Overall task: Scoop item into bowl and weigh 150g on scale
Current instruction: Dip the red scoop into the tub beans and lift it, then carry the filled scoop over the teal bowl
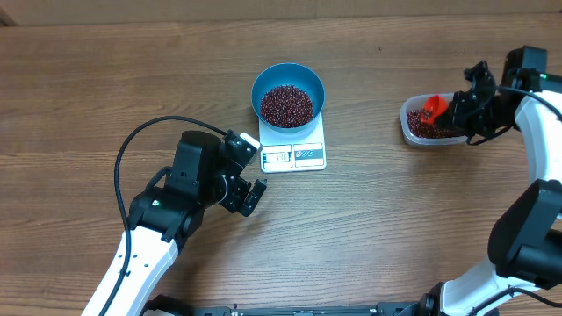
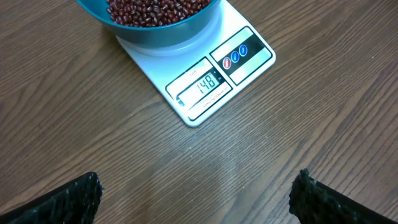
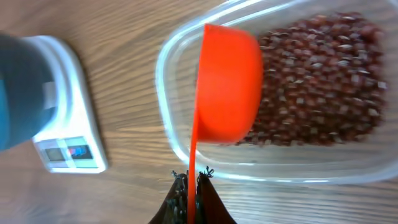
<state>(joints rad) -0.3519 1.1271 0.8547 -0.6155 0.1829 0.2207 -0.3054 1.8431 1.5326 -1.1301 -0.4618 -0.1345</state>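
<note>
A: Left gripper (image 1: 249, 171)?
B: Jaws wide apart, empty, above the table (image 1: 105, 70) just beside the scale (image 1: 294, 156). Display reads 148.
A: Beans (image 1: 286, 104)?
B: Heaped in the blue bowl (image 1: 288, 70), which sits on the scale. More in the clear tub (image 1: 405, 120), well off right.
A: Right gripper (image 3: 189, 186)?
B: Pinched tight on the orange scoop (image 3: 227, 87) handle, with the scoop tilted over the tub.

Wood table (image 1: 88, 88). I see a clear tub (image 3: 280, 169) on its right side w/ an orange scoop (image 3: 229, 84) over it, tipped sideways, handle twd me.
</note>
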